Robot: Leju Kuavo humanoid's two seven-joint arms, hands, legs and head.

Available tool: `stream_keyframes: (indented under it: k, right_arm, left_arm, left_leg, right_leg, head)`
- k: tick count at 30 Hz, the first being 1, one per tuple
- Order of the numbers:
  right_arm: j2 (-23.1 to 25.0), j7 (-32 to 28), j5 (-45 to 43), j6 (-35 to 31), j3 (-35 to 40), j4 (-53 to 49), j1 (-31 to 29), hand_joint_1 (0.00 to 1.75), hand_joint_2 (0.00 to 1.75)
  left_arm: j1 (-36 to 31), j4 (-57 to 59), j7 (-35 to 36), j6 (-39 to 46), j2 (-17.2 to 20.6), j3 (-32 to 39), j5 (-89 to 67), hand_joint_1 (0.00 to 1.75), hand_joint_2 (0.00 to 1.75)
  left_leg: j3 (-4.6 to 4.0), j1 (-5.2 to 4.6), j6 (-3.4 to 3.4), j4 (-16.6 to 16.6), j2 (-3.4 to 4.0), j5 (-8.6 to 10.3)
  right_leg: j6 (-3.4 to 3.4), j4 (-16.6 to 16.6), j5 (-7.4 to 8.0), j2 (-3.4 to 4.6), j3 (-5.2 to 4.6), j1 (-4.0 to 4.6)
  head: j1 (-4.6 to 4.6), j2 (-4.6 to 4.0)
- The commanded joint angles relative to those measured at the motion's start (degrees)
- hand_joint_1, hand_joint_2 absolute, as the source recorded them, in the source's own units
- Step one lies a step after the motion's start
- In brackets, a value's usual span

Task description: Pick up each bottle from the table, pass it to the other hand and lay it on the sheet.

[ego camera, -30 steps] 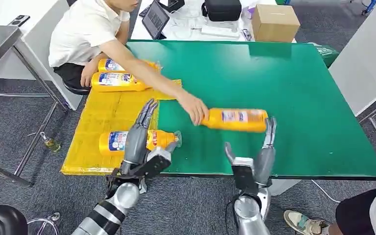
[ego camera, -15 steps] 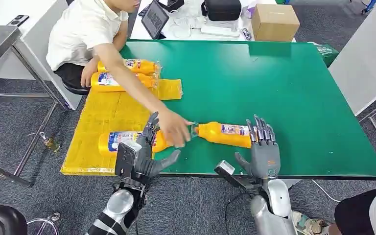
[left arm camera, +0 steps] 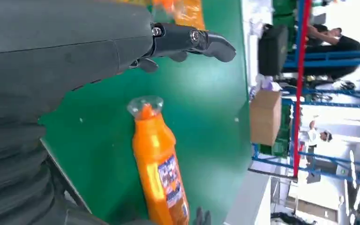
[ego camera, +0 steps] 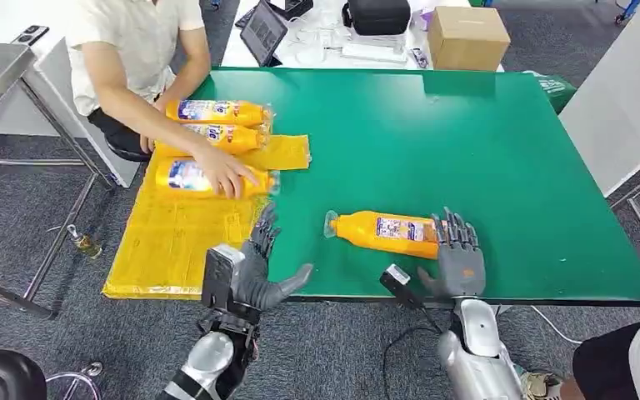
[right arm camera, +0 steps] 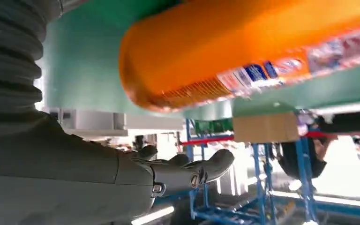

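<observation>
Bottle (ego camera: 383, 232) lies w/ long axis left-right, just beyond our right hand (ego camera: 457, 260), fingers apart, empty; left hand (ego camera: 254, 265) farther, also spread.

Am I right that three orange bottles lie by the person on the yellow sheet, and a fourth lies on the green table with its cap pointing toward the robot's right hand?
Not quite. The head view shows the bottle on the table with its cap toward the left hand; its base end is by the right hand. Three bottles do lie by the person on the yellow sheet.
</observation>
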Motion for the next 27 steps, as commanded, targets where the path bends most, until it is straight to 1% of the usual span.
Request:
stream_keyframes:
  k: [1, 2, 4, 5, 6, 9, 10, 12, 13, 14, 15, 16, 17, 19, 20, 21, 22, 25, 27]
  right_arm:
    - [-2.3, 0.3, -0.3, 0.2, 2.8, 9.0, -4.4, 0.00, 1.75]
    - [-2.5, -0.1, -1.8, 0.2, 2.9, 10.9, -5.5, 0.00, 1.75]
    - [-3.3, 0.8, -2.2, 0.2, 3.6, 15.3, -8.1, 0.00, 1.75]
    - [-3.9, 1.6, -1.5, 0.2, 4.4, 17.4, -9.4, 0.00, 1.75]
    - [-4.1, 1.7, -1.3, 0.2, 4.8, 18.5, -10.0, 0.00, 1.75]
    - [-5.1, 2.1, -2.4, 0.2, 6.1, 22.7, -12.9, 0.00, 1.75]
    - [-5.4, 2.1, -3.1, 0.3, 6.5, 23.7, -13.7, 0.00, 1.75]
    - [-5.8, 1.7, -4.5, 0.7, 7.4, 25.5, -15.2, 0.00, 1.75]
    - [-5.7, 1.6, -4.5, 1.1, 7.6, 25.9, -15.8, 0.00, 1.75]
    - [-5.3, 1.3, -4.8, 1.4, 7.7, 26.3, -16.3, 0.00, 1.75]
    - [-5.1, 1.1, -5.0, 1.5, 7.8, 26.5, -16.5, 0.00, 1.75]
    - [-4.3, 0.8, -5.3, 1.9, 8.2, 27.2, -17.1, 0.00, 1.75]
    - [-4.1, 0.8, -5.2, 2.1, 8.4, 27.5, -17.3, 0.00, 1.75]
    - [-3.7, 1.1, -5.2, 2.0, 8.6, 27.6, -17.4, 0.00, 1.75]
    - [-3.6, 1.0, -5.2, 2.2, 8.7, 27.8, -17.5, 0.00, 1.75]
    - [-3.4, 0.7, -5.6, 2.4, 8.8, 28.2, -17.7, 0.00, 1.75]
    - [-3.3, 0.8, -5.9, 2.8, 9.0, 28.8, -18.0, 0.00, 1.75]
    - [-3.4, 1.1, -6.6, 4.0, 9.7, 30.2, -18.6, 0.00, 1.75]
    - [-3.5, 1.1, -7.4, 5.4, 9.7, 30.8, -18.7, 0.00, 1.75]
  left_arm:
    - [-1.0, 0.1, -0.3, 1.4, 1.4, -3.4, -1.5, 0.00, 1.75]
    - [-1.4, 0.4, -1.0, 3.0, 1.4, -4.1, -3.4, 0.00, 1.75]
    - [-1.8, 0.1, -2.2, 5.0, 1.2, -5.3, -6.2, 0.00, 1.75]
    - [-2.0, 0.0, -2.3, 5.5, 1.2, -5.9, -7.3, 0.00, 1.75]
    - [-2.1, 0.0, -2.3, 5.7, 1.3, -6.3, -7.9, 0.00, 1.75]
    - [-2.5, 0.8, -2.1, 5.4, 0.9, -7.1, -8.3, 0.00, 1.75]
    - [-2.6, 1.1, -2.1, 5.3, 0.8, -7.4, -8.3, 0.00, 1.75]
    - [-3.1, 1.5, -2.1, 4.7, 0.9, -8.1, -8.2, 0.00, 1.75]
    - [-3.2, 1.4, -2.1, 4.7, 0.9, -8.3, -8.3, 0.00, 1.75]
    - [-3.4, 1.3, -2.1, 4.6, 0.9, -8.4, -8.2, 0.00, 1.75]
    - [-3.5, 1.2, -2.1, 4.5, 1.0, -8.4, -8.2, 0.00, 1.75]
    - [-3.8, 1.1, -1.9, 4.2, 1.1, -8.6, -8.1, 0.00, 1.75]
    - [-3.9, 1.1, -1.7, 4.0, 1.1, -8.7, -8.0, 0.00, 1.75]
    - [-4.1, 1.0, -1.7, 4.0, 1.1, -8.7, -8.0, 0.00, 1.75]
    - [-4.0, 1.1, -1.5, 3.8, 1.1, -8.8, -7.9, 0.00, 1.75]
    - [-4.1, 1.1, -1.2, 3.4, 1.1, -8.9, -7.6, 0.00, 1.75]
    - [-4.3, 1.1, -1.0, 3.0, 1.2, -9.2, -7.4, 0.00, 1.75]
    - [-4.4, 1.2, 1.1, 0.3, 1.4, -9.5, -4.6, 0.00, 1.75]
    - [-4.6, 1.3, 1.5, -0.3, 1.6, -9.5, -3.8, 0.00, 1.75]
  left_leg:
    - [0.33, 0.01, 0.10, 0.0, 0.17, -0.12]
    - [0.19, 0.01, 0.07, 0.0, 0.16, -0.07]
    - [0.35, 0.01, 0.13, 0.0, 0.20, -0.12]
    - [0.21, -0.01, 0.09, 0.0, 0.19, -0.07]
    - [0.30, -0.01, 0.11, 0.0, 0.21, -0.10]
    - [0.17, 0.01, 0.08, 0.0, 0.14, -0.04]
    - [0.40, 0.01, 0.16, 0.0, 0.23, -0.13]
    - [0.23, 0.01, 0.10, 0.0, 0.12, -0.05]
    - [0.32, -0.03, 0.15, 0.0, 0.12, -0.06]
    - [0.21, -0.03, 0.11, 0.0, 0.12, -0.03]
    - [0.32, -0.03, 0.13, 0.0, 0.13, -0.05]
    - [0.19, -0.03, 0.09, 0.0, 0.09, -0.01]
    - [0.28, -0.01, 0.10, 0.0, 0.21, -0.05]
    - [0.33, 0.00, 0.11, 0.0, 0.22, -0.06]
    - [0.22, 0.01, 0.09, 0.0, 0.16, -0.03]
    - [0.32, 0.01, 0.12, 0.0, 0.18, -0.06]
    - [0.19, -0.01, 0.09, 0.0, 0.13, 0.00]
    - [0.48, 0.00, 0.17, -0.1, 0.24, -0.11]
    - [0.25, 0.00, 0.10, 0.0, 0.12, -0.02]
  right_leg:
    - [-0.17, -0.1, -0.07, 0.08, 0.31, 0.06]
    - [-0.12, -0.1, -0.02, 0.08, 0.16, 0.04]
    - [-0.19, -0.1, -0.05, 0.07, 0.33, 0.07]
    - [-0.13, 0.0, -0.02, 0.09, 0.18, 0.03]
    - [-0.16, -0.1, -0.03, 0.10, 0.26, 0.04]
    - [-0.10, -0.1, 0.00, 0.05, 0.16, 0.04]
    - [-0.21, -0.1, -0.04, 0.08, 0.39, 0.08]
    - [-0.12, -0.1, -0.01, 0.02, 0.22, 0.05]
    - [-0.16, -0.1, -0.05, 0.00, 0.31, 0.02]
    - [-0.08, 0.0, 0.01, 0.03, 0.19, 0.00]
    - [-0.13, -0.1, -0.01, 0.01, 0.30, 0.02]
    - [-0.08, 0.0, 0.02, 0.00, 0.17, 0.00]
    - [-0.12, 0.0, 0.01, 0.10, 0.22, 0.03]
    - [-0.15, -0.1, 0.01, 0.10, 0.27, 0.05]
    - [-0.09, 0.0, 0.02, 0.06, 0.18, 0.04]
    - [-0.14, -0.1, 0.00, 0.05, 0.28, 0.06]
    - [-0.05, 0.0, 0.03, 0.04, 0.14, 0.01]
    - [-0.20, -0.1, -0.03, 0.08, 0.43, 0.07]
    - [-0.09, -0.1, 0.02, 0.01, 0.22, 0.04]
  head:
    - [-0.04, 0.00]
    - [-0.02, 0.00]
    - [-0.02, 0.00]
    - [-0.02, 0.00]
    - [-0.04, 0.00]
    - [-0.02, 0.00]
    - [-0.02, 0.00]
    - [0.00, 0.00]
    - [-0.04, 0.00]
    - [-0.02, 0.00]
    - [-0.02, 0.00]
    - [-0.02, 0.00]
    - [-0.02, 0.00]
    - [-0.02, 0.00]
    - [-0.02, 0.00]
    - [-0.02, 0.00]
    - [-0.02, 0.00]
    - [0.00, 0.00]
    - [-0.02, 0.00]
